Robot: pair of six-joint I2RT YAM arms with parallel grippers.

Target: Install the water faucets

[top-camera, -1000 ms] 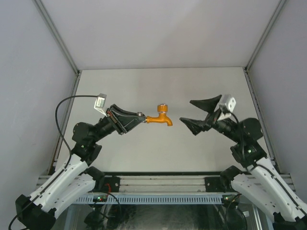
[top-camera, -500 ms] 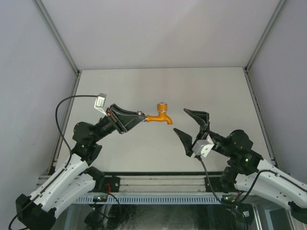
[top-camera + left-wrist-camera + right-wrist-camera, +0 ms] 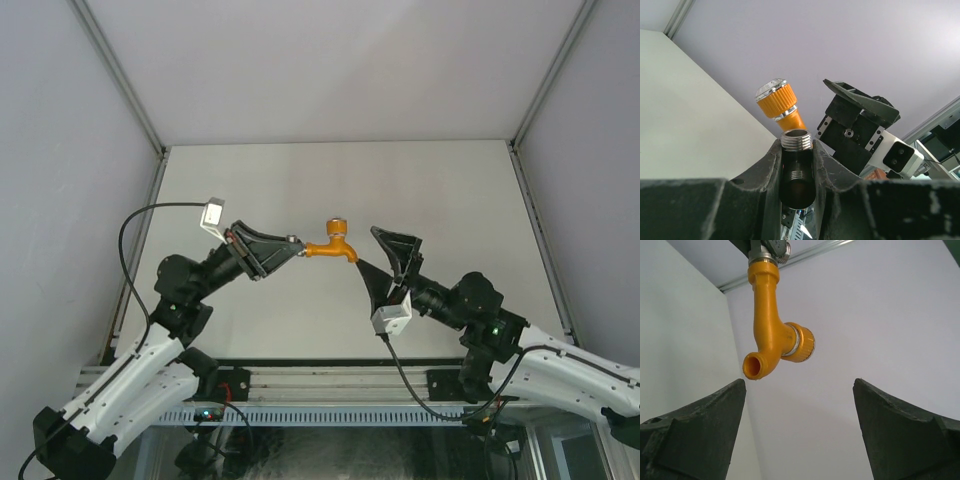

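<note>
Two-arm station, top and wrist views. The orange-yellow tap point(image 3: 335, 245) is held clear of the pale worktop point(image 3: 300, 180), above its middle and between the two arms. The left gripper point(image 3: 293, 245) is extended from the left, and its jaws are closed narrowly on the tap's threaded metal end point(image 3: 796, 142), which is seen end-on as a hollow ribbed tube in the left wrist view. The tap body projects beyond the jaw tips toward the right arm. In the top view the round knob point(image 3: 338, 224) is directed toward the far edge of the worktop and the bent spout point(image 3: 352, 257) toward the near edge. The right gripper point(image 3: 366, 248) is positioned on the right with its jaws spread wide and nothing between them. The jaw tips lie just beside the spout, and contact cannot be judged from above. In the right wrist view the spout mouth and the ribbed knob with its silver collar are seen above the gap between the two dark fingers point(image 3: 700, 430), with neither finger touching the tap.
</note>
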